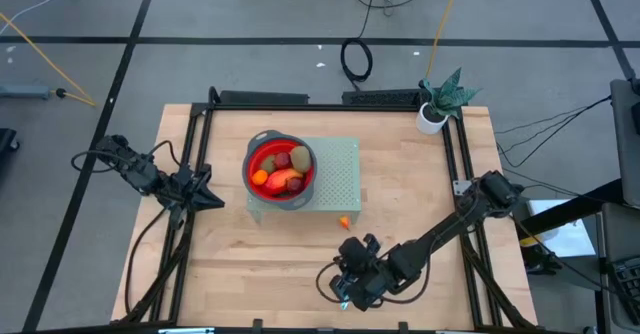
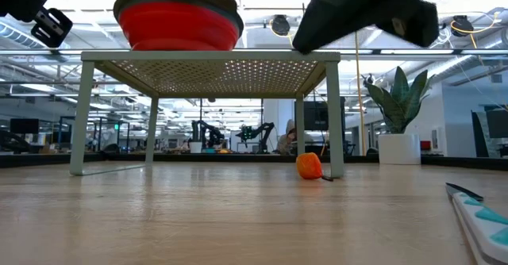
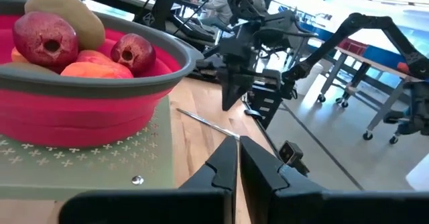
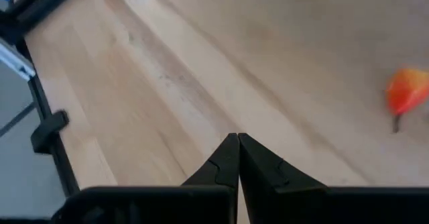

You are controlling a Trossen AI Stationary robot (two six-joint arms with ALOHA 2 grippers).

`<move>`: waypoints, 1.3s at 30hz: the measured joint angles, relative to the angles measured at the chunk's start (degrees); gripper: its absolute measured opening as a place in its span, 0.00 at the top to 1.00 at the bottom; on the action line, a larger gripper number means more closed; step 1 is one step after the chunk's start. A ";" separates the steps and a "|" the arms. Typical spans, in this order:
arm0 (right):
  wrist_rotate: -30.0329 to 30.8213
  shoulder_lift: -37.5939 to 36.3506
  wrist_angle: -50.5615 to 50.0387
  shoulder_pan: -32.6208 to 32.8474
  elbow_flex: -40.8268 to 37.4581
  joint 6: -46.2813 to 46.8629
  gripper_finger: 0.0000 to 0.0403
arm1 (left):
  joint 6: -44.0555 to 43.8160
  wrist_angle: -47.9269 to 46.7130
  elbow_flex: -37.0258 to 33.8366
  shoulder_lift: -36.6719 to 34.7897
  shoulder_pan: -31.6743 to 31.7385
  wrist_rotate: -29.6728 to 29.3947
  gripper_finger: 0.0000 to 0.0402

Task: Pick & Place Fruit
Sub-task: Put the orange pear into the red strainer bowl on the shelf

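Observation:
Several toy fruits (image 1: 283, 169), red, dark red, orange and olive-brown, lie heaped in the red bowl (image 1: 256, 154), which stands on a pale green perforated stand (image 1: 340, 179). One small orange fruit (image 1: 346, 222) (image 2: 309, 166) (image 4: 407, 90) lies on the table by the stand's near right leg. My left gripper (image 1: 218, 201) (image 3: 238, 143) is shut and level, just left of the stand, beside the bowl (image 3: 80, 110). Close to the table's near edge, my right gripper (image 1: 345, 294) (image 4: 238, 138) hangs shut above bare wood, slanting down, with the orange fruit off to one side.
A slim knife with a blue handle (image 2: 476, 205) lies on the table near its front edge. A potted plant (image 1: 440, 102) stands at the far right corner. Black frame rails (image 1: 455, 164) run along the table's sides. Open wood lies between the stand and the near edge.

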 joint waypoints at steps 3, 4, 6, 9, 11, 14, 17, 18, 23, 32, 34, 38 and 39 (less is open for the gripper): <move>-4.55 0.11 3.58 -0.58 -1.38 1.60 1.00 | -0.53 0.04 0.00 0.00 0.00 0.00 0.97; -6.02 0.11 5.25 -0.72 -2.00 2.46 1.00 | -0.62 0.04 0.00 0.00 0.02 0.00 0.98; -8.52 0.09 8.54 -1.07 -3.48 4.68 1.00 | -0.63 0.03 0.00 0.00 0.01 0.22 0.99; -9.83 0.11 9.14 -1.31 -4.88 6.03 1.00 | -0.65 -0.01 0.00 0.00 0.00 1.64 0.99; -6.82 0.09 8.04 -1.31 -4.86 6.04 1.00 | -0.65 0.01 0.00 0.00 0.00 2.15 0.98; -3.07 0.02 4.41 -1.31 -4.86 7.53 1.00 | -0.69 -0.01 0.00 0.00 0.02 3.01 0.96; -3.04 0.04 2.35 -1.25 -4.86 8.24 1.00 | -1.13 0.26 0.01 0.00 0.01 3.87 0.98; -3.73 0.04 2.30 -1.10 -4.86 8.12 1.00 | -1.25 0.67 0.01 0.00 0.00 4.32 0.98; -6.99 -0.07 1.51 0.60 -4.86 5.54 1.00 | -0.98 5.02 0.02 0.00 0.00 5.64 0.99; 0.52 -2.39 -6.99 6.63 -4.86 7.79 1.00 | 2.28 17.22 0.66 7.40 0.02 5.40 1.00; 0.58 -3.29 -9.61 7.60 -4.86 8.55 1.00 | 2.36 17.15 2.61 11.80 0.00 5.38 1.00; 5.72 -5.78 -16.24 9.53 -4.86 8.85 1.00 | 3.05 16.52 8.36 21.97 0.00 5.38 1.00; 7.31 -6.49 -18.01 9.93 -4.89 8.85 1.00 | 3.61 16.38 10.22 24.56 0.00 5.38 1.00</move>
